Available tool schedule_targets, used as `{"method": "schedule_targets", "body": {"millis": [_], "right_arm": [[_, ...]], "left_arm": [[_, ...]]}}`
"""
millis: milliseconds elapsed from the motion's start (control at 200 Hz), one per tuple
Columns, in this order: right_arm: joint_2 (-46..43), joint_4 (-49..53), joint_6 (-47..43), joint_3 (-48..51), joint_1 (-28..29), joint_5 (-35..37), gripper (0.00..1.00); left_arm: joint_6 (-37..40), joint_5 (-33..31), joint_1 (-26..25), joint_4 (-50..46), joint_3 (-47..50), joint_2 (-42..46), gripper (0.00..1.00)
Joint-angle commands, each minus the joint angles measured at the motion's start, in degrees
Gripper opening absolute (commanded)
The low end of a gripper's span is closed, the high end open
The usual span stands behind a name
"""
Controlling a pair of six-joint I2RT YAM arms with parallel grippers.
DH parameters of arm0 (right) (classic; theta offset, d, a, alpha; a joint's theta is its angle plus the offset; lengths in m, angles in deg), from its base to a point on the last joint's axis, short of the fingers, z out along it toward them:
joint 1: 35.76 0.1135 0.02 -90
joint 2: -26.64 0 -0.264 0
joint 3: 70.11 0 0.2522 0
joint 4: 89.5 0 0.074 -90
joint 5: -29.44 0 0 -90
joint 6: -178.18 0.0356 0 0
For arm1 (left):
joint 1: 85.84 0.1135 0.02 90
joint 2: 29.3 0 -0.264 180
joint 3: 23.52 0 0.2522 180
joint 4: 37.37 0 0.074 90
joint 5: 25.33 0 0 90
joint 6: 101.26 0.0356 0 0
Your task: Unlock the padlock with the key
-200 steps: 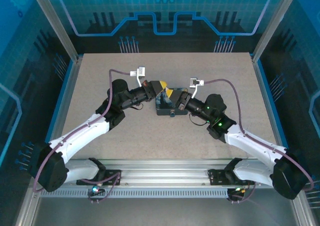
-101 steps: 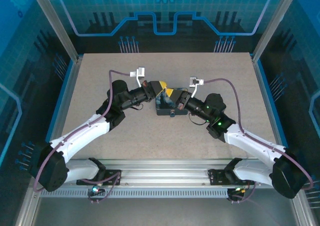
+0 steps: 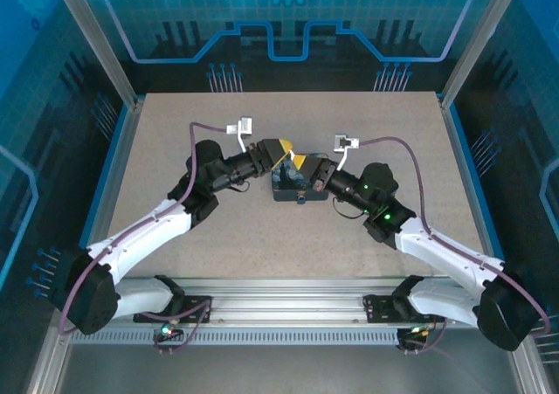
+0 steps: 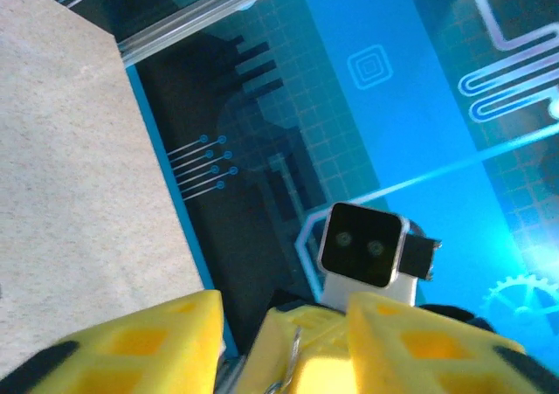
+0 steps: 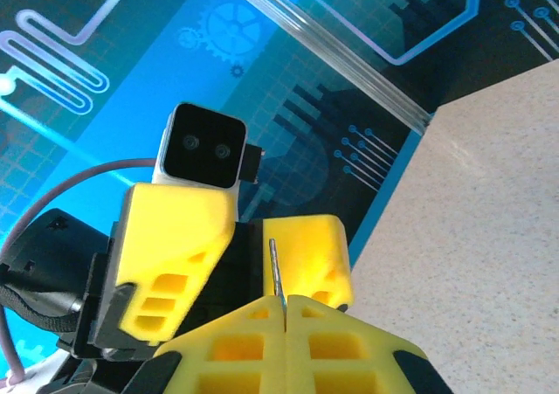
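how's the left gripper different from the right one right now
The left gripper stands open, its fingers apart; the right gripper is shut. The right gripper pinches the thin key, which sticks up from its fingertips; the left gripper holds nothing I can see. Both have yellow fingers and face each other.

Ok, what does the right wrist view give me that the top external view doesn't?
Right wrist alone: the key, a thin metal sliver standing up from the seam of the shut right claw, pointing toward the left claw with its yellow fingers parted. Top external alone: the painted tin box beneath the two claws, plus the left arm and right arm reaching in from the near edge. Both: the two claws facing each other closely, and the beige table.
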Motion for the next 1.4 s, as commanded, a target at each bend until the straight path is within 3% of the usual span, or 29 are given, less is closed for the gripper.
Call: {"method": "schedule_targets", "body": {"millis": [0,130,310,485,770,1060,1396], "right_arm": [[-4.13,5.64,-1.83,1.64,-2.58,0.0,0.0],[-10.32,16.16,-4.75,3.01,-7.28,0.63,0.0],[-15.67,36.94,-13.99,0.11,-12.19,6.19,0.0],[-12.14,48.22,-23.12,-4.31,-13.86,15.49,0.0],[0.39,51.19,-29.36,-9.07,-13.97,23.77,0.0],[17.53,53.06,-32.59,-18.27,-14.0,28.49,0.0],[35.89,57.5,-33.38,-29.12,-12.96,28.74,0.0]], "left_arm": [[2.79,-1.3,1.38,-3.75,1.95,3.44,0.62],[7.31,-3.29,2.7,-11.73,3.55,6.58,0.82],[14.34,-7.41,3.01,-22.52,4.49,8.0,0.99],[20.29,-11.84,3.1,-27.97,3.34,3.33,0.99],[23.33,-16.17,4.09,-24.91,-1.59,-10.36,0.96],[21.76,-13.27,6.79,-21.64,-10.46,-24.66,0.94],[20.12,-8.18,7.67,-22.85,-19.6,-35.08,0.89]]}}
